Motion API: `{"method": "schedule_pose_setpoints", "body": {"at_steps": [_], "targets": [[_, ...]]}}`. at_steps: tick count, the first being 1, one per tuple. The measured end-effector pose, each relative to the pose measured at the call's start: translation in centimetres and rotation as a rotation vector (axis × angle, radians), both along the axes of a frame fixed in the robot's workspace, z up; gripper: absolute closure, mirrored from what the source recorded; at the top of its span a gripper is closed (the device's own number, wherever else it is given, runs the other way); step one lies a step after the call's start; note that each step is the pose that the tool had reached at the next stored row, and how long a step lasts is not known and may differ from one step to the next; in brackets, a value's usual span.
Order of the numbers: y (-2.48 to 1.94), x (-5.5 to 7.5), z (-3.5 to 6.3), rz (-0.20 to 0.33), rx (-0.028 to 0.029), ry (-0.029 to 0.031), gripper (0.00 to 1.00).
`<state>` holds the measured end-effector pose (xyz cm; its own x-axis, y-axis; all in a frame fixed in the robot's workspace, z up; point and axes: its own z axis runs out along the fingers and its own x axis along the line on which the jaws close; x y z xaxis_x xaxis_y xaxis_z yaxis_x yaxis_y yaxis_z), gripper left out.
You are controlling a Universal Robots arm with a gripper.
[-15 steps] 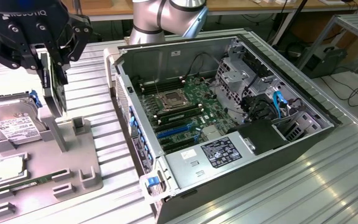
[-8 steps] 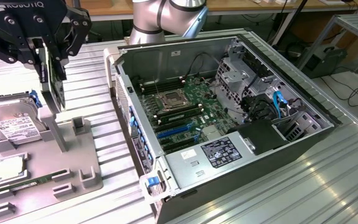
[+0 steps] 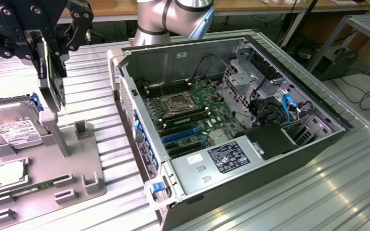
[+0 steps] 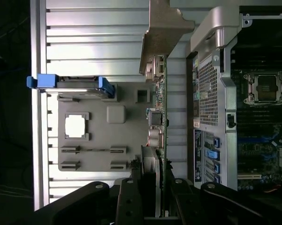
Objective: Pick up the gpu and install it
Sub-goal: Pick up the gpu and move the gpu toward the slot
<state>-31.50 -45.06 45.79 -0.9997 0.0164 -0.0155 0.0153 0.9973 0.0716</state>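
Note:
My gripper (image 3: 48, 50) is at the exterior view's upper left, shut on the gpu (image 3: 54, 84). The gpu is a thin dark card that hangs on edge above the grey fixture tray (image 3: 75, 159). In the wrist view the gpu (image 4: 162, 117) is seen edge-on, and its silver bracket (image 4: 162, 33) is at the end far from the gripper (image 4: 152, 187). The card sits over the side of the tray (image 4: 131, 154) nearest the open computer case (image 4: 216, 93). The case (image 3: 236, 120) lies on its side at the exterior view's right. Its motherboard and blue expansion slots (image 3: 181, 135) are exposed.
On the tray sit a silver hard drive (image 3: 15, 126) with a white label, a processor (image 3: 10, 173) and a green memory stick (image 3: 36, 186). The arm's base (image 3: 165, 19) stands behind the case. Everything rests on a ribbed metal table (image 3: 313, 192).

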Motion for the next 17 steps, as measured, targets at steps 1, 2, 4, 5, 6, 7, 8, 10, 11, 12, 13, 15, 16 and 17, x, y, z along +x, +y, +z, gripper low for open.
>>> {"method": "schedule_pose_setpoints", "body": {"at_steps": [1,2,4,5,6,7,8,10,11,12,13,15,16,17], "targets": [[0.0,0.0,0.12,0.0,0.0,0.0,0.73],[0.0,0.0,0.26,0.0,0.0,0.0,0.73],[0.0,0.0,0.54,0.0,0.0,0.0,0.73],[0.0,0.0,0.7,0.0,0.0,0.0,0.73],[0.0,0.0,0.83,0.0,0.0,0.0,0.73],[0.0,0.0,0.97,0.0,0.0001,-0.0001,0.73],[0.0,0.0,1.11,0.0,0.0001,-0.0001,0.73],[0.0,0.0,1.41,0.0,0.0001,0.0,0.73],[0.0,0.0,1.57,0.0,0.0001,0.0,0.73],[0.0,0.0,1.72,0.0,0.0001,0.0,0.73],[0.0,0.0,1.89,0.0,0.0,-0.0001,0.73],[0.0,0.0,2.18,0.0,0.0,0.0,0.73],[0.0,0.0,2.33,0.0,0.0,0.0,0.73],[0.0,0.0,2.5,0.0,0.0,0.0,0.73]]}}
